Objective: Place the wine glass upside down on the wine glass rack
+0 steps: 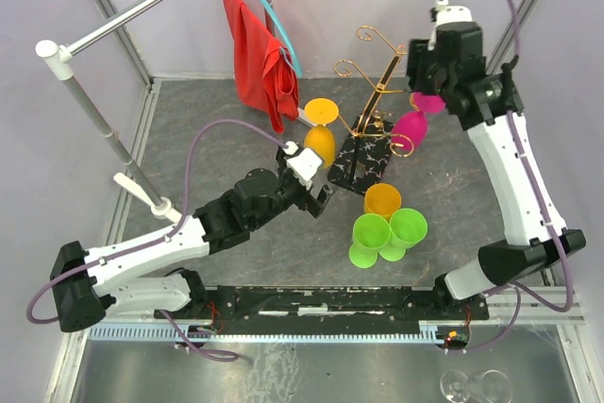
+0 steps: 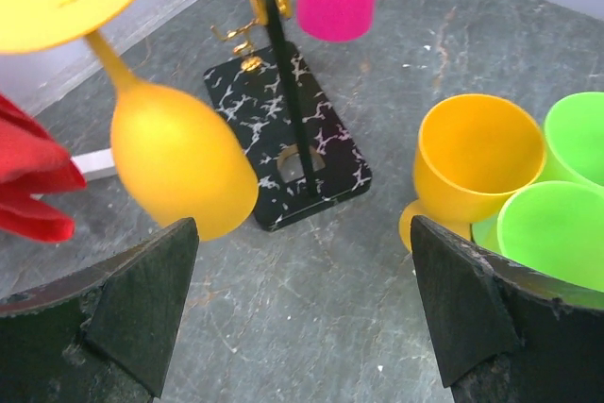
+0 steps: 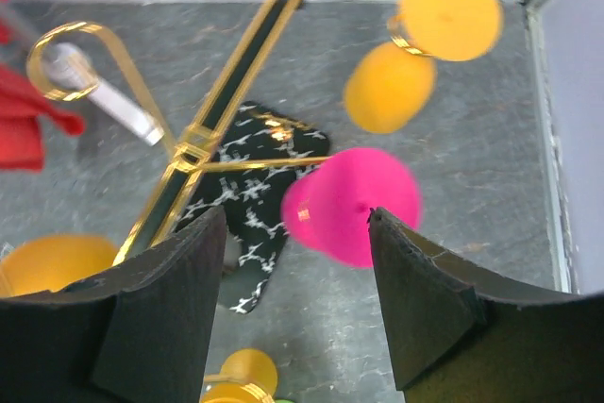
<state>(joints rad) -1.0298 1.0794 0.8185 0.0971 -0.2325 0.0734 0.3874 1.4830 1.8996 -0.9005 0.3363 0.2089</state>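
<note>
Although both arms are in view, only my right gripper (image 3: 297, 219) is at the work. Its jaws stand apart and grip nothing, with the round foot of the pink wine glass (image 3: 354, 205) directly below and between them. Whether the right-hand pad brushes the foot's rim I cannot tell. The glass hangs bowl down and foot up, apparently carried by a scroll arm of the wine glass rack (image 3: 203, 129).

Handling, as judged: it looks like opaque matte plastic rather than glass, so light, stiff and not very fragile. The smooth skin is likely slippery on hard pads. The best hold is the thin stem just beneath the foot, or across the flat foot disc; the rounded bowl offers poor purchase. A hanging glass will swing if nudged. The rack is thin gold wire on an oblong black marbled base (image 2: 330, 153), so it may tip under a side load.

My left gripper (image 2: 302, 224) is wide open and empty, well above the grey stone-textured counter (image 2: 311, 327). A yellow wine glass (image 2: 179, 162) hangs likewise ahead to its left. An orange cup (image 2: 477, 162) and green cups (image 2: 557, 233) stand ahead to its right.
</note>
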